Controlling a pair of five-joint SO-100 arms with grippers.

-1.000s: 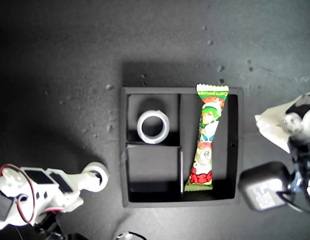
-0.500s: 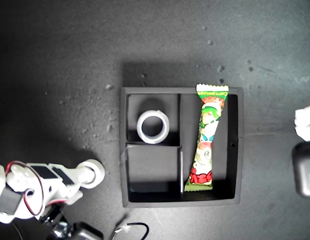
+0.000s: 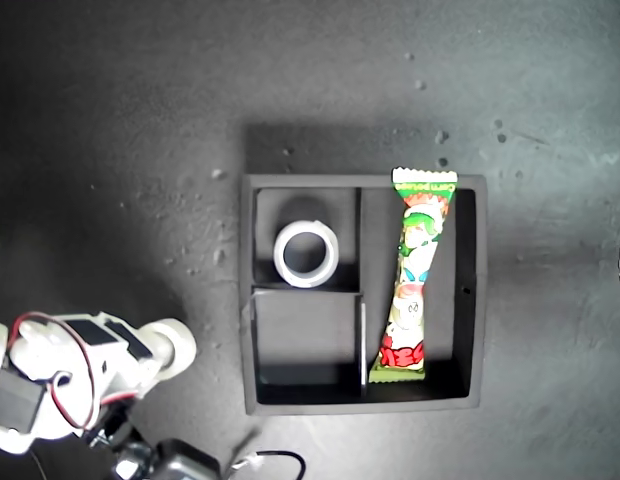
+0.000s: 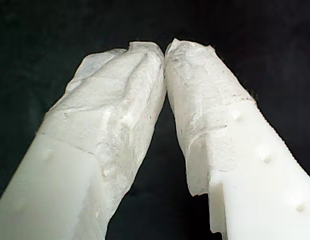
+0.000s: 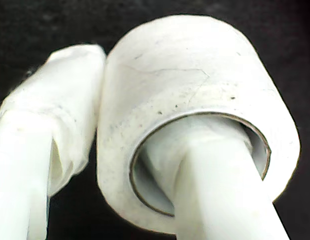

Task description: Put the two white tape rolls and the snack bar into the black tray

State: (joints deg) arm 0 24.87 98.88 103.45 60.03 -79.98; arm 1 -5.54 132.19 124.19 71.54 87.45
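A white tape roll (image 5: 195, 125) is clamped by my second gripper (image 5: 145, 165), one finger through its core, well clear of the black tray (image 3: 248, 300); my first gripper (image 4: 165, 55) is closed, empty.

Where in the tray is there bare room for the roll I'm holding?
The small compartment nearer my second gripper, bordered by the tape roll compartment and the long one with the snack bar, is bare. Those two are occupied.

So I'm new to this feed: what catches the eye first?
The bright snack bar lying in the black tray's long compartment, beside a white tape roll in a small compartment. At the exterior view's lower left, my second hand clamps the other tape roll, one finger through its core.
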